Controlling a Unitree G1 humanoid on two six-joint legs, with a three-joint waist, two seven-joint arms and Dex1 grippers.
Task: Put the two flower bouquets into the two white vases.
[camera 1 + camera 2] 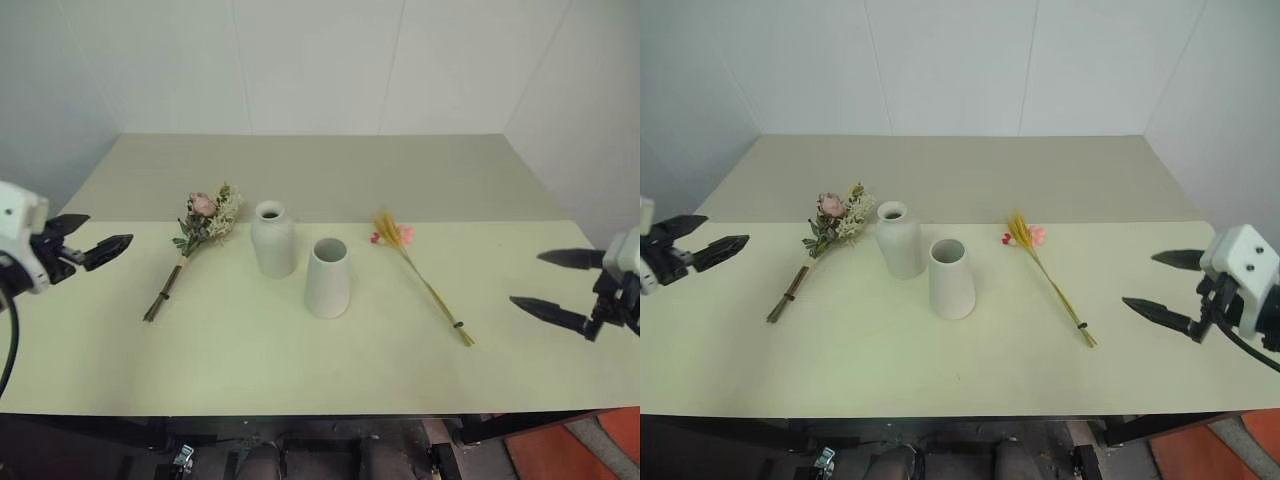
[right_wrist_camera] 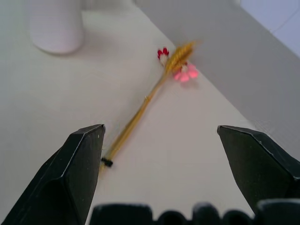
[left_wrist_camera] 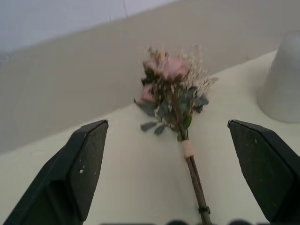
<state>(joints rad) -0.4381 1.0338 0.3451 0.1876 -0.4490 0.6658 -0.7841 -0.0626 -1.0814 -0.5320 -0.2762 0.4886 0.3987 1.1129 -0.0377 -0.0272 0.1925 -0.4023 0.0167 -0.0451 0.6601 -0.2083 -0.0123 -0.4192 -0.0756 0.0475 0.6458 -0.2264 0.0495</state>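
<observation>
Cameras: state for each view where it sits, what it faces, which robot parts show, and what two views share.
Left eye view: head camera, looking down over the table; left pincer and right pincer at the edges.
Right eye view: same head camera, same scene.
Left wrist view: on the left wrist, facing the bushy bouquet; its open black fingers frame it.
Right wrist view: on the right wrist, facing the thin sprig.
Shared: the left wrist and eye views both show the bottle vase.
</observation>
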